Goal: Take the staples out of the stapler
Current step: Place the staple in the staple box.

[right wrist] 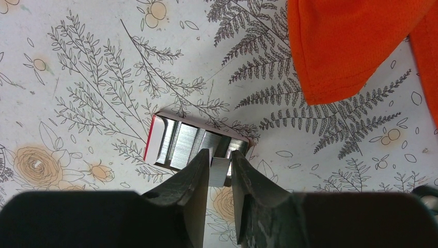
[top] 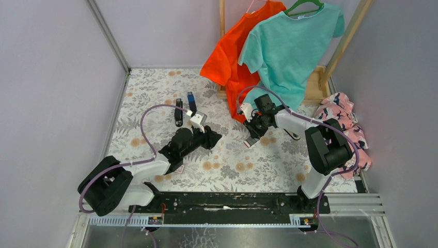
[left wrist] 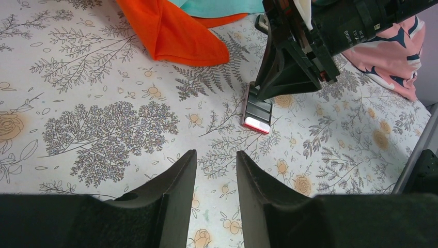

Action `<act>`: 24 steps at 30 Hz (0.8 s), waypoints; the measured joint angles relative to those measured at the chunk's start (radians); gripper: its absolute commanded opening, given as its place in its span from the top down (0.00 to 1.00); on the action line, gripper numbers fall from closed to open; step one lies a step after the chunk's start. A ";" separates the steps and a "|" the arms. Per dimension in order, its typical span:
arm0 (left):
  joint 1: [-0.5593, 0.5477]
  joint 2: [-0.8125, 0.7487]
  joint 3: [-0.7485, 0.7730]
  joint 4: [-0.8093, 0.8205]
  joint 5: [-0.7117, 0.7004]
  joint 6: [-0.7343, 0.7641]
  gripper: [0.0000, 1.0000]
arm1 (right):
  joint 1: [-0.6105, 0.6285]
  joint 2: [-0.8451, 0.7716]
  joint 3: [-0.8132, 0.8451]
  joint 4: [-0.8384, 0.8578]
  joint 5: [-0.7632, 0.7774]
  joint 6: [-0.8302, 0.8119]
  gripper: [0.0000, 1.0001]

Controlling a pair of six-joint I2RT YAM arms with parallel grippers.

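Note:
The stapler [top: 178, 112] is black and lies at the back left of the table, next to a slim blue bar [top: 191, 102]. My right gripper [right wrist: 221, 157] is shut on a short silvery strip of staples [right wrist: 219, 173]. It holds the strip just above a red-and-white card box [right wrist: 155, 135] that has several more silvery strips in it. In the top view my right gripper [top: 252, 134] hangs over that box [top: 249, 142]. My left gripper [left wrist: 216, 160] is open and empty above the tablecloth, facing the box [left wrist: 257, 118]. In the top view my left gripper [top: 210, 135] is right of the stapler.
An orange shirt [top: 227, 57] and a teal shirt [top: 289, 51] hang from a wooden rack at the back; the orange hem reaches the table near the box [right wrist: 351, 46]. Pink patterned cloth [top: 343, 121] lies at the right edge. Grey walls close in both sides.

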 measured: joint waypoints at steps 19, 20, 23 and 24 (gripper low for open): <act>0.000 -0.021 -0.002 0.000 0.000 0.000 0.58 | 0.000 -0.001 0.001 -0.001 -0.011 0.019 0.78; 0.000 -0.023 -0.002 0.000 0.000 0.000 0.58 | 0.000 -0.001 0.002 -0.001 -0.012 0.023 0.79; 0.001 -0.027 -0.002 0.000 0.000 0.000 0.58 | 0.000 -0.001 0.006 -0.001 -0.011 0.031 0.79; 0.001 -0.028 -0.002 0.000 0.000 0.000 0.58 | 0.000 -0.001 0.008 0.000 -0.011 0.033 0.78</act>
